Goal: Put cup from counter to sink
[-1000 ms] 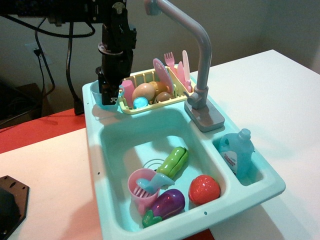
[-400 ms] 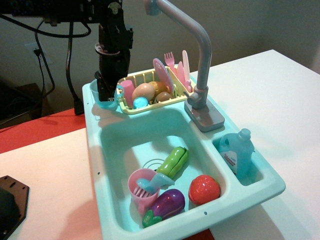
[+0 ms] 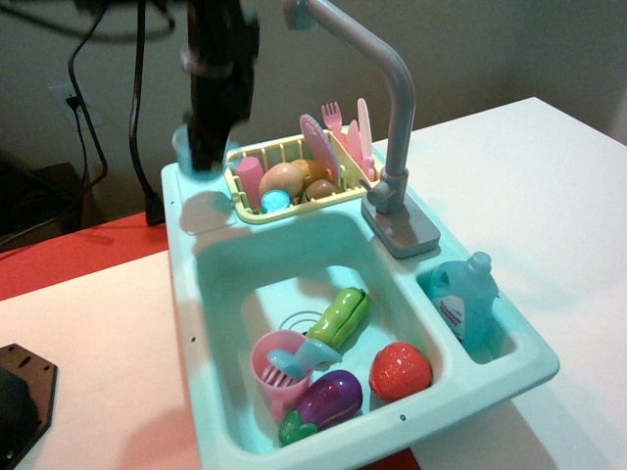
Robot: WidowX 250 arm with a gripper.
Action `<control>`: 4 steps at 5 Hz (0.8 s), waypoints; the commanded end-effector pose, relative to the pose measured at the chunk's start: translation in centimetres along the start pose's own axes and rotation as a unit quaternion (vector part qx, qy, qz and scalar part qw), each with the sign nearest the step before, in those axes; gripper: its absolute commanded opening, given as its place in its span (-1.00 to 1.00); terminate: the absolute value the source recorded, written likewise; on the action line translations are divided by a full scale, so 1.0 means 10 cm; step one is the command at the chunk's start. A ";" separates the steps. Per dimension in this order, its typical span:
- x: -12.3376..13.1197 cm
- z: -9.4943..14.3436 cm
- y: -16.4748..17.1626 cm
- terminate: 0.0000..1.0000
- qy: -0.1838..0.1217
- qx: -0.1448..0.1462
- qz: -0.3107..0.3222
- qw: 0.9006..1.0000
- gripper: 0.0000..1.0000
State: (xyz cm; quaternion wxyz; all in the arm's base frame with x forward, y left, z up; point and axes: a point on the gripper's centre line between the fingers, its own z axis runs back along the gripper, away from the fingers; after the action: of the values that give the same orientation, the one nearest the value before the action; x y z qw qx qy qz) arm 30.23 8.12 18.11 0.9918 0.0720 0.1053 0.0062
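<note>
The cup (image 3: 183, 147), translucent light blue, sits in the upper left of the frame, lifted clear of the counter (image 3: 196, 211) with its shadow on the pale-teal ledge below; its left and right edges show, the middle hidden behind the blurred black gripper (image 3: 208, 155). The gripper appears clamped on the cup, though its fingers are too blurred to make out. The arm above is cut off by the top edge. Just right of the cup, the yellow dish rack (image 3: 294, 191) holds a pink cylinder (image 3: 250, 178), a tan egg-like piece (image 3: 282, 177), a small blue round item (image 3: 275, 200), a pink plate (image 3: 315, 147) standing upright, and a pink fork (image 3: 334, 119) and knife (image 3: 363, 122). The grey faucet (image 3: 387, 117) rises at the rack's right end, its spout partly cut off at the top. Below, the sink (image 3: 225, 294) contains a pink ribbed cup (image 3: 279, 367) with a light-blue utensil (image 3: 309, 350) leaning in it, a green vegetable (image 3: 340, 315), a purple eggplant (image 3: 325, 399) and a red tomato (image 3: 400, 371); the drain grille (image 3: 299, 321) is partly covered by them. In the small right compartment stands a blue soap bottle (image 3: 462, 299) whose label bears print too small to read. The unit rests on a white surface (image 3: 549, 196); a black object (image 3: 20, 397) is cut off at lower left.
</note>
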 end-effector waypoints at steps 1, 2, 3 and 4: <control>0.18 0.43 -0.40 -1.00 -0.062 -0.013 -0.033 0.997 -1.00; 0.25 0.35 -0.79 -1.00 -0.060 -0.031 -0.068 0.995 -1.00; 0.28 0.26 -1.16 -1.00 -0.054 -0.041 -0.105 0.992 -1.00; 0.26 0.18 -1.35 -1.00 -0.050 -0.040 -0.116 0.991 -1.00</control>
State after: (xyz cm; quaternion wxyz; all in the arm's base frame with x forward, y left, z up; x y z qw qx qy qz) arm 32.62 -5.53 15.36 0.9900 0.0218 0.0875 -0.1088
